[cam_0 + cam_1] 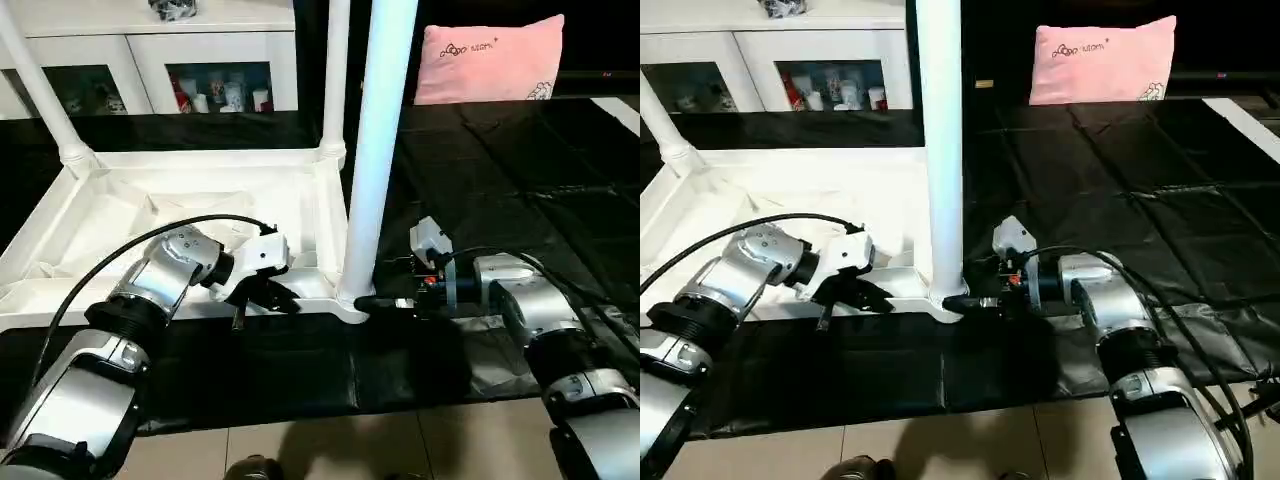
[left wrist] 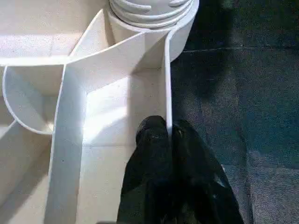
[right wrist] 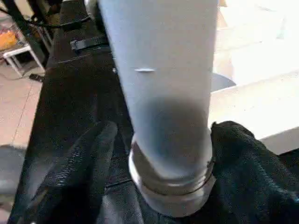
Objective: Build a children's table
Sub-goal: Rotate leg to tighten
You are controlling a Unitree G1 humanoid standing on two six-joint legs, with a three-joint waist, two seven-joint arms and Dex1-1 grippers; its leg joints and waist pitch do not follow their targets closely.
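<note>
L gripper (image 2: pixel 170 135) is pressed together on the near side wall of the tabletop (image 1: pixel 150 215), one finger (image 2: pixel 152 140) inside the rim, the other outside; R gripper (image 3: pixel 159 154) sits w/ its fingers (image 3: pixel 79 163) spread either side of the near leg (image 1: pixel 380 140) right at its base, one finger close against the tube, a gap on the other side, so can't tell if it's actually gripping; the children's table lies upside down on a black mat (image 1: pixel 520 200), ribbed underside up, white plastic w/ raised walls and round corner sockets; near leg stands upright in the near right corner socket (image 1: pixel 352 300), threaded collar visible at its foot in the R wrist view; 2 more legs stand at the far corners, far right leg (image 1: pixel 335 70) upright, far left leg (image 1: pixel 35 80) leaning; the near leg rises through the middle of the head views and blocks part of what's behind; beyond the mat, a white glass-door cabinet (image 1: pixel 215 60) w/ small items inside; farther right a pink pillow (image 1: pixel 490 60); tan tile floor (image 1: pixel 350 445) at the near edge.
</note>
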